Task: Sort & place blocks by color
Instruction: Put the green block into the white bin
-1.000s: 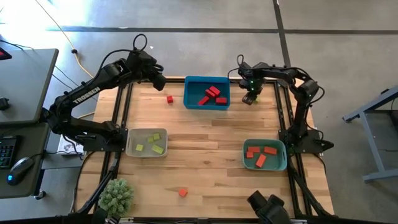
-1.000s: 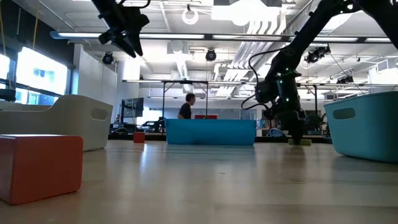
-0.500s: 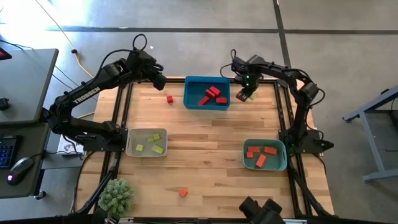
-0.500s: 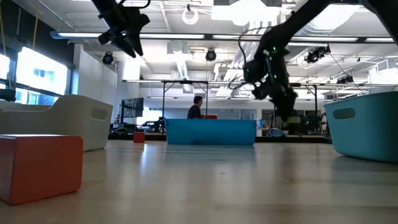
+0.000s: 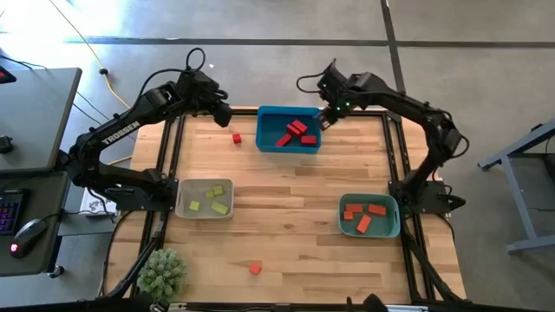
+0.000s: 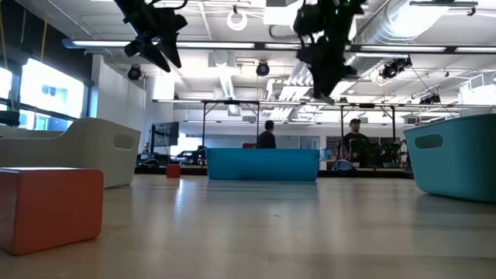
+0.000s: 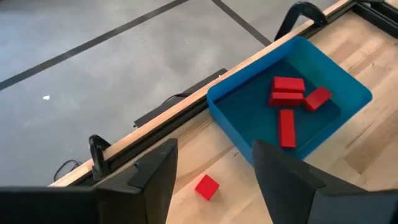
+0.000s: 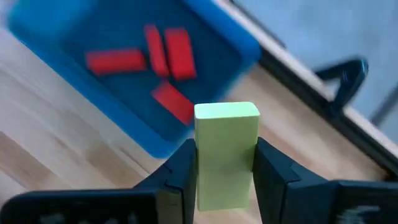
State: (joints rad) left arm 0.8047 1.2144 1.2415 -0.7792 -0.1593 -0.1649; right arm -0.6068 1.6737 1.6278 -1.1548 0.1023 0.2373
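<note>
Two dark arms reach over the wooden table [image 5: 286, 208], the biggest thing in the high view, and both hang near its far edge. Three trays rest on it. The blue tray [image 5: 289, 129] sits at the far middle and holds four red blocks [image 5: 296, 133]. The teal tray [image 5: 369, 216] lies toward the right side with four orange-red blocks [image 5: 363, 213] inside. The beige tray [image 5: 205, 198] lies toward the left side and carries several yellow-green blocks [image 5: 213, 200]. A fuzzy green plant ball [image 5: 162, 274] stands at the near left corner.

The right end effector [image 8: 224, 171] hovers high just beside the blue tray's far right corner, its fingers clamped on a yellow-green oblong block [image 8: 226, 152] held upright between them (the wrist view shows it plainly). The left end effector [image 7: 211, 177] hangs above the far left part of the table, fingers spread apart with nothing between them.

One small red cube [image 5: 236, 138] lies on the bare wood left of the blue tray, below the left end effector. One orange-red cube [image 5: 254, 269] sits alone near the front edge, well apart from every tray.
</note>
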